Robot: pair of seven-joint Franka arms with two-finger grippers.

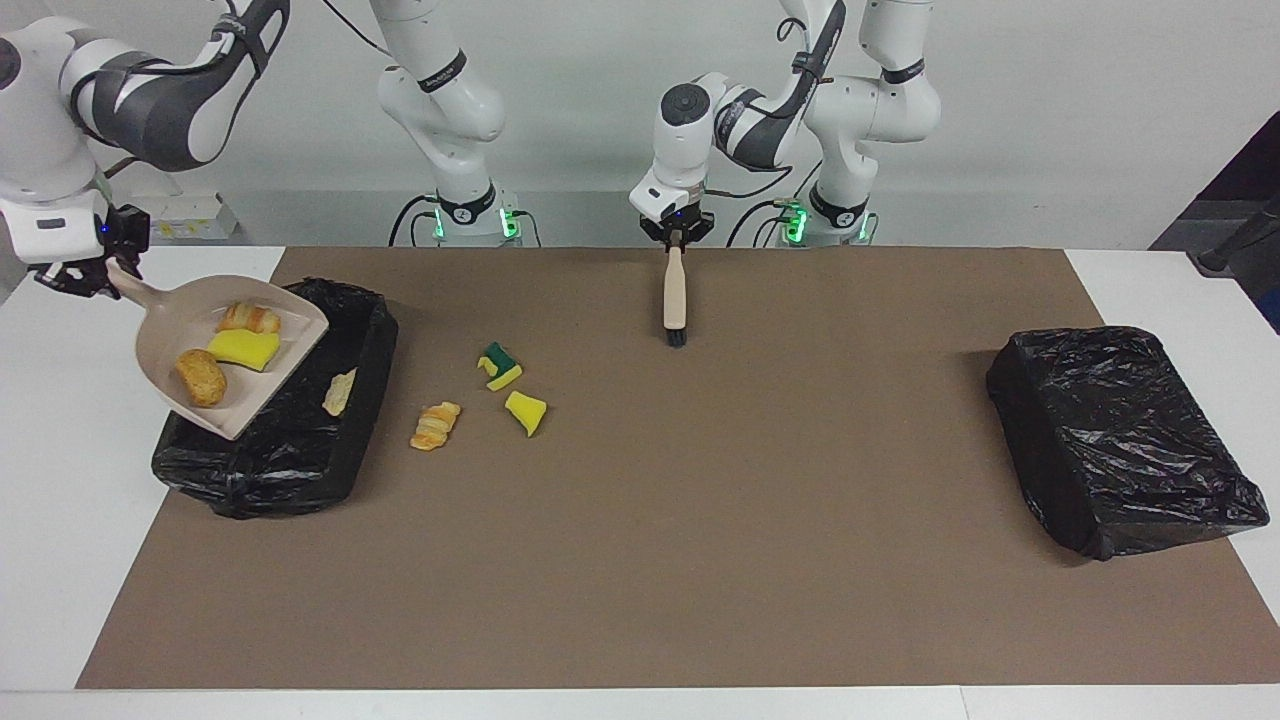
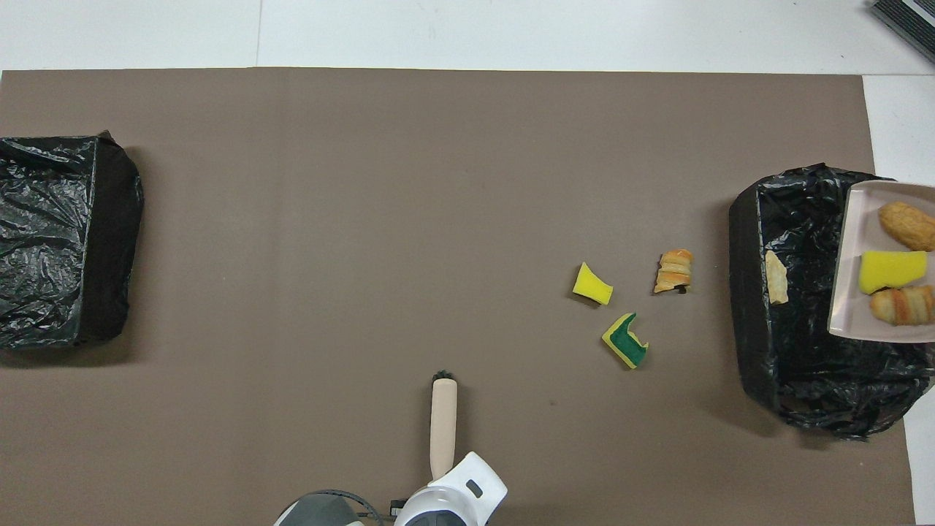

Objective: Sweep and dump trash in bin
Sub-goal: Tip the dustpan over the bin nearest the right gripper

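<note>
The dustpan (image 1: 225,355) is gripped by its handle in the right gripper (image 1: 82,278), below its fingers and over the bin (image 1: 300,440); three scraps (image 1: 243,347) lie in it. The brush (image 1: 675,300) hangs from the left gripper (image 1: 677,238), fingers closed on it. Three scraps (image 1: 436,425) are left on the mat (image 1: 700,550).
</note>
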